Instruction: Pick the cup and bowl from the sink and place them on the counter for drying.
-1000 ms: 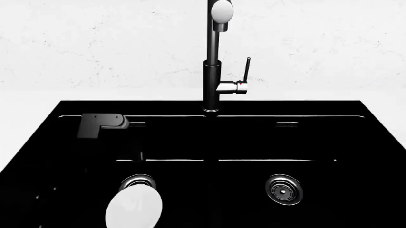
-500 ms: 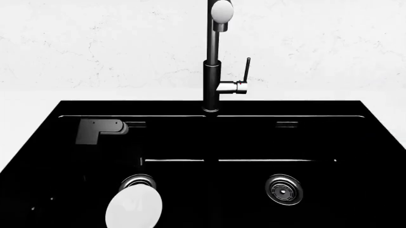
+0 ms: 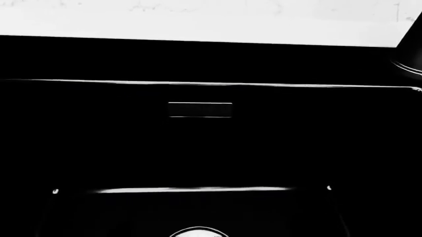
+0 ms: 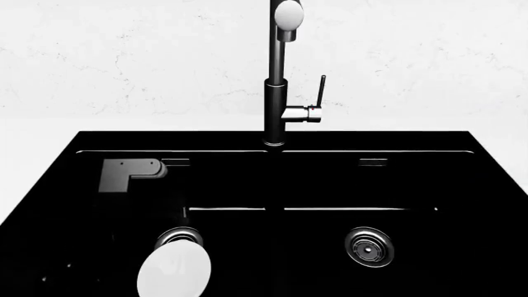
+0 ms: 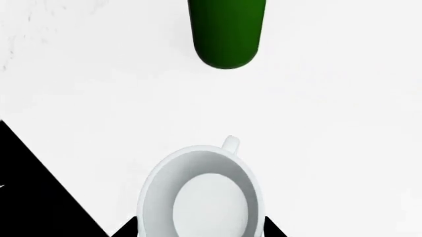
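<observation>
Bowl (image 4: 174, 270) in sink (image 4: 412, 179) L basin — cup (image 5: 201, 195) over counter (image 5: 329, 123).

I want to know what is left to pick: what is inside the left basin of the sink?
In the sink, the left basin holds a white bowl, lying partly over the left drain. No cup shows there; the nearest part of the basin is outside the view.

Sharp, flat render; blown-out white counter (image 4: 49, 93), featureless black sink (image 4: 272, 179).
</observation>
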Controlling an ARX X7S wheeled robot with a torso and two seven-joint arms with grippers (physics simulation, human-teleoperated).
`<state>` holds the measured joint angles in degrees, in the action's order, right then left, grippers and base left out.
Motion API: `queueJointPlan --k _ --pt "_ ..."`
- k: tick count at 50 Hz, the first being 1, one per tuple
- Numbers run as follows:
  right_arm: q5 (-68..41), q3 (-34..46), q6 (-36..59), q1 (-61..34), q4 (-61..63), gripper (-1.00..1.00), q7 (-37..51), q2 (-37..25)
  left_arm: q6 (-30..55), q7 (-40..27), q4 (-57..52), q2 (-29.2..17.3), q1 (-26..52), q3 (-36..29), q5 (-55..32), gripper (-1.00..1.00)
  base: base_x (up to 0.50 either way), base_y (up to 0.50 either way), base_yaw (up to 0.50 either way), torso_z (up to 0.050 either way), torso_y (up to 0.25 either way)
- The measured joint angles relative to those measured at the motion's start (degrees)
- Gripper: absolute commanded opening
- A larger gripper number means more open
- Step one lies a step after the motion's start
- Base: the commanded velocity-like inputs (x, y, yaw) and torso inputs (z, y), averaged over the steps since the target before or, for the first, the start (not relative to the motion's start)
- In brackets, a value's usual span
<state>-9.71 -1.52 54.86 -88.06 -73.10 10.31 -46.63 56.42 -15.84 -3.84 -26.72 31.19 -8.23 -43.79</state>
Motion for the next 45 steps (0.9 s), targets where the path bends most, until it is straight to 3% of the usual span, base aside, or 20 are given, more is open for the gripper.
queueJointPlan --k 8,9,24,45 --pt "4.5 -5.1 -0.2 1.5 1.5 -1.0 -1.6 0.2 0.0 -0.5 -0.1 0.3 -0.3 0.0 -0.1 1.0 0.0 0.0 0.0 0.0 0.0" --pt "4.9 -5.5 -0.2 1.7 1.6 1.0 -1.7 0.3 0.0 -0.6 -0.1 0.3 -0.3 0.0 -0.1 1.0 0.0 0.0 0.0 0.0 0.0" --pt "9.3 -8.1 -2.3 0.7 -1.1 1.0 -1.8 0.9 -0.5 -0.7 0.1 0.3 -0.8 0.1 -0.2 1.0 0.0 0.0 0.0 0.0 0.0" --pt "12.2 1.7 -4.5 -12.0 -1.8 1.0 -7.0 6.0 -1.4 -0.3 0.2 -0.4 -1.3 0.5 -0.5 1.0 0.0 0.0 0.0 0.0 0.0"
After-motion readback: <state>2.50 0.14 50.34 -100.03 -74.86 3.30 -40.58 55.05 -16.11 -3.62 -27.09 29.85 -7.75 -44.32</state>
